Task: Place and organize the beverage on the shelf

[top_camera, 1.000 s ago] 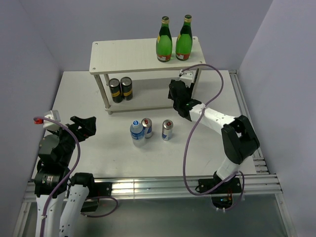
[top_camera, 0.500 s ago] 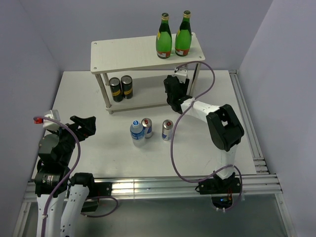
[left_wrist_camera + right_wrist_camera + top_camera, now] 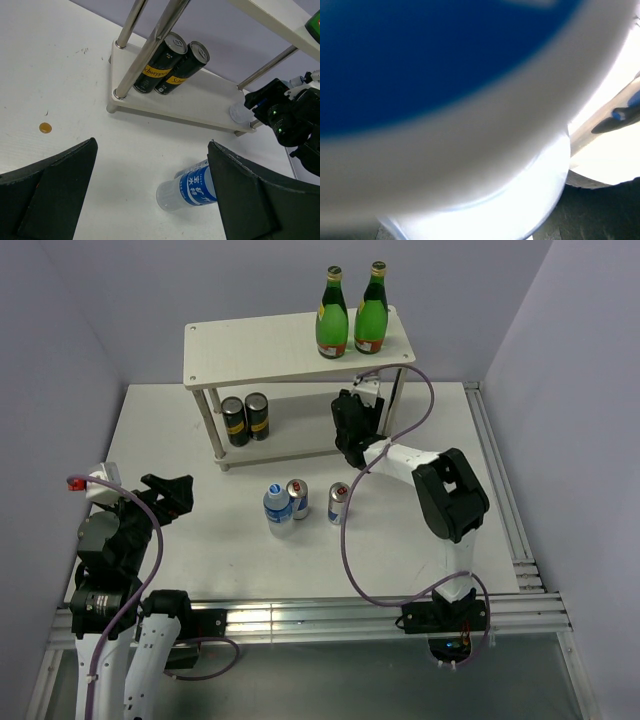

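The shelf stands at the back of the table. Two green glass bottles stand on the right of its top board. My right gripper reaches under that board at the lower tier's right end, shut on a blue-labelled water bottle that fills its view; the bottle's clear base rests on the lower board. Another water bottle and two silver-blue cans stand on the table in front. My left gripper hangs open at the left, holding nothing.
Two dark cans with yellow bands stand on the left of the lower tier, behind a shelf leg. A small coin-like disc lies on the white table. The right arm's cable loops beside the shelf's right legs.
My right gripper has pushed forward, going in under the shelf's top board with the water bottle. The left arm has not moved.
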